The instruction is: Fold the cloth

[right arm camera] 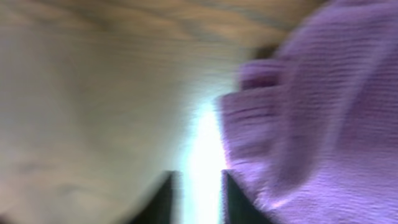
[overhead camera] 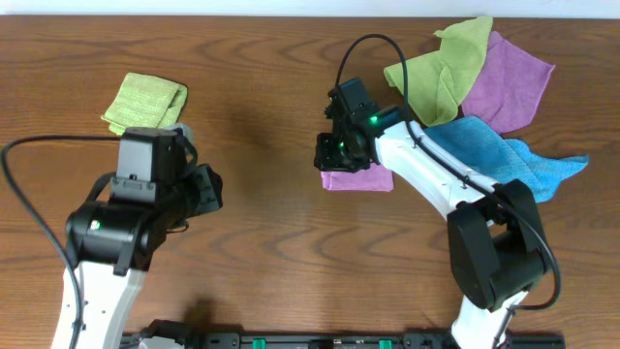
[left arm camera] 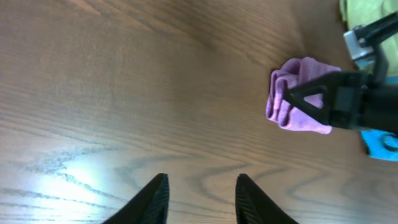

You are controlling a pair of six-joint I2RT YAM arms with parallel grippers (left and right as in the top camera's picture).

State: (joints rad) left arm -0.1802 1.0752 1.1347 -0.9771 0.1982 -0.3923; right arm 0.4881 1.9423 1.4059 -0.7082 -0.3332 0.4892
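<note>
Plainly two purple cloths [overhead camera: 363, 181], one folded.

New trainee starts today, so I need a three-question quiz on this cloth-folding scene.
1. True or false: the left gripper holds a cloth.
2. What colour is the folded cloth under the right gripper? A green, B purple, C blue.
3. Fill in: the folded green cloth lies on the table, at its far ____ side.
Key: 1 false; 2 B; 3 left.
</note>
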